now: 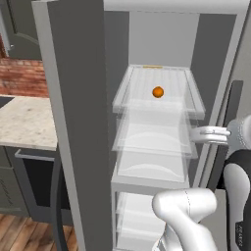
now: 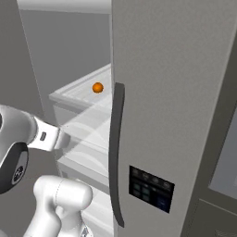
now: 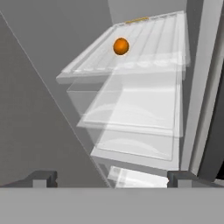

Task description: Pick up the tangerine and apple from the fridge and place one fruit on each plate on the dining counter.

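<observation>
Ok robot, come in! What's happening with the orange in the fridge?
Gripper open, empty. Tangerine on top fridge shelf, untouched. Path to it looks clear.

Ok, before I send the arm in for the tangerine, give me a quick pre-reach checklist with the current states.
1. Fridge door open: ok.
2. Tangerine in sight, on the top shelf: ok.
3. End effector open, nothing between the fingertips: ok.
4. End effector level with the tangerine: not ok, it sits higher, in front of the shelf.
5. Path over the shelf to the tangerine free: ok.
6. Apple located: cannot tell.
</observation>
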Available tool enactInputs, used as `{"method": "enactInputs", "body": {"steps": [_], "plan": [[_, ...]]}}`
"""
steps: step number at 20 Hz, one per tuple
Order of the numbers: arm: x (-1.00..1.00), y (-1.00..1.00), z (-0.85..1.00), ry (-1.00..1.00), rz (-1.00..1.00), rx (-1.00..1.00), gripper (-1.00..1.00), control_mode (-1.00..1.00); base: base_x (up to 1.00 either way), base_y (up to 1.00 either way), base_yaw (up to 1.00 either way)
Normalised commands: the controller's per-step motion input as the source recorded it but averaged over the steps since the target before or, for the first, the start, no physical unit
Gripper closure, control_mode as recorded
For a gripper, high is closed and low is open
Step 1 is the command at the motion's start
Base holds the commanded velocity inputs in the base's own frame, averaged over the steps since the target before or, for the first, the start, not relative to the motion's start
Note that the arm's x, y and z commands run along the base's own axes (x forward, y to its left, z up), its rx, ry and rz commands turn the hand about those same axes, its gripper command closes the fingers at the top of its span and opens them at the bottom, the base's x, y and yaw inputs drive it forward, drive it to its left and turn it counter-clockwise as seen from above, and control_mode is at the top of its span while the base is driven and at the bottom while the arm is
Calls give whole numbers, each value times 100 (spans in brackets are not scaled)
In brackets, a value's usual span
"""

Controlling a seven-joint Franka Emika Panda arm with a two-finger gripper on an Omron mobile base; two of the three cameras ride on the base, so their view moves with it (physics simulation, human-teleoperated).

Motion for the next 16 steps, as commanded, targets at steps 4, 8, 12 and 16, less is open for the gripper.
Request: {"method": "enactInputs", "body": {"steps": [4, 8, 12, 16], "plan": [[43, 24, 23, 4, 3, -6, -100, -100, 0, 0, 0], [61, 3, 19, 19, 0, -4, -100, -100, 0, 0, 0], [65, 0, 4, 20, 0, 0, -100, -100, 0, 0, 0], [59, 2, 0, 0, -1, 0, -100, -100, 0, 0, 0]]}}
